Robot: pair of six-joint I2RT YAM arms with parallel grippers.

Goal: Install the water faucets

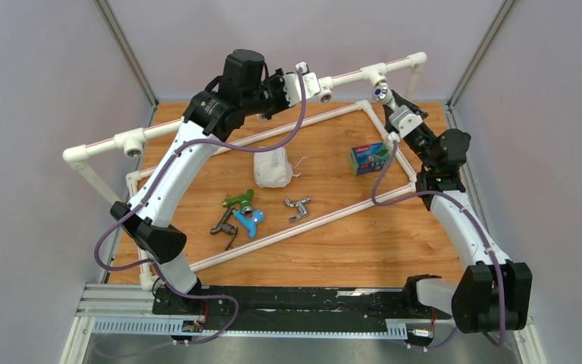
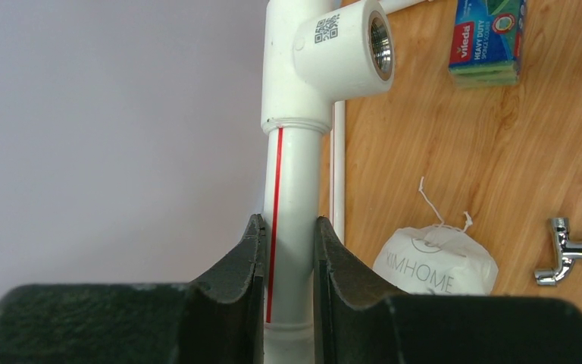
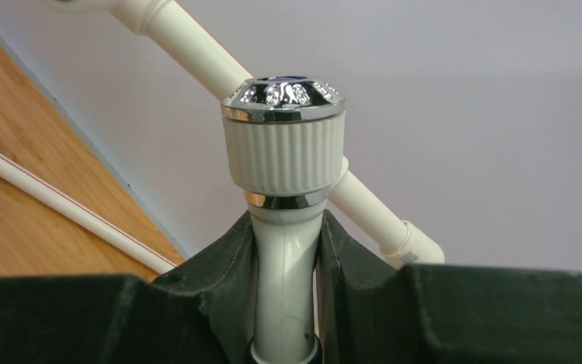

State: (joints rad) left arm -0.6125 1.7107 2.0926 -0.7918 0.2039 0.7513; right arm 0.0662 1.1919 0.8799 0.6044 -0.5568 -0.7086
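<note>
My right gripper [image 3: 286, 224] is shut on the white faucet [image 3: 284, 152], clamping its neck below the ribbed, chrome-capped knob. It holds the faucet up by the raised white pipe rail [image 1: 197, 121], close to a tee fitting [image 1: 375, 76]. My left gripper [image 2: 288, 227] is shut on that pipe [image 2: 292, 174], just short of another tee with an open threaded socket [image 2: 345, 57]. On the wooden table lie the green faucet [image 1: 236, 201], the blue faucet [image 1: 250, 221], the dark grey faucet [image 1: 223, 224] and the chrome faucet [image 1: 297, 206].
A white drawstring bag [image 1: 273, 167] lies mid-table and a pack of sponges [image 1: 369, 158] sits at the right. A low white pipe frame [image 1: 303, 222] borders the work area. A third tee [image 1: 132, 142] is on the rail's left end.
</note>
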